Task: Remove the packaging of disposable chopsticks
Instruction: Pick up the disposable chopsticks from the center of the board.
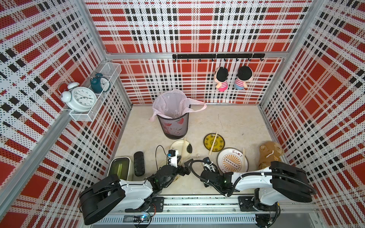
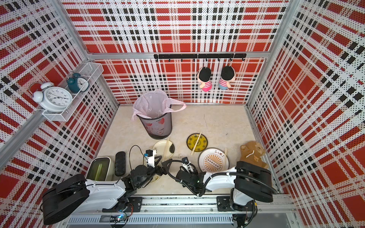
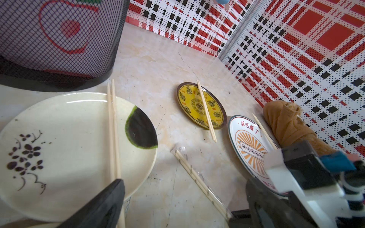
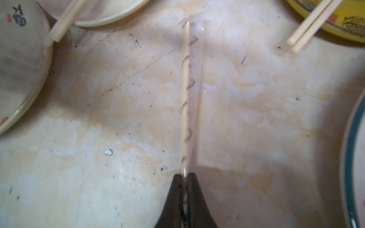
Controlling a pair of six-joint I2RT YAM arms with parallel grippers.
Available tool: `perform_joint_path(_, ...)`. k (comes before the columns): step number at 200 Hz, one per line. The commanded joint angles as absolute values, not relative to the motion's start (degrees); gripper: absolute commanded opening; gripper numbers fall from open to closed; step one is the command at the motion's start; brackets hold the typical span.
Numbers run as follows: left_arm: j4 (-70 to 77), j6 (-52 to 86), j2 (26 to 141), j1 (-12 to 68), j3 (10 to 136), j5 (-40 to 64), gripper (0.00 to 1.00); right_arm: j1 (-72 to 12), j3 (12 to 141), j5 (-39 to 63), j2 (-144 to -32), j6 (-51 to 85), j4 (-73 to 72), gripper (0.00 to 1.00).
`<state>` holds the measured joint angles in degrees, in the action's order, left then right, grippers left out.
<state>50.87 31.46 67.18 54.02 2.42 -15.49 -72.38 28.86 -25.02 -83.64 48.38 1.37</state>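
The packaging (image 4: 195, 79), disposable chopsticks (image 4: 185, 88) inside, is pinched at one end by the right gripper (image 4: 184, 175), lower centre in both top views; the left gripper (image 3: 184, 182) gapes open.

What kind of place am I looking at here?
Probably a staged robot test cell: plaid perforated panel walls, an aluminium mounting rail in front, and a yellow plate bearing chopsticks.

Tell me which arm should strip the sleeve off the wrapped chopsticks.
Probably left. The right hand is shut on one end of the wrapped chopsticks, anchoring them. The left hand is open and empty, with the clear sleeve lying just in front of it.
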Motion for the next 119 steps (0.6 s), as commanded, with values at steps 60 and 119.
perform_joint_path(60, 57.15, 30.76, 67.21, 55.90, 3.92, -9.71, 0.99, -66.98, 19.33, -16.59, -73.30, 36.22, -17.49, 0.04)
perform_joint_path(119, 70.76, 31.79, 68.83, 53.23, 3.42, 3.14, 1.00, -60.31, 13.51, -5.63, -67.41, 26.25, -33.34, 0.00)
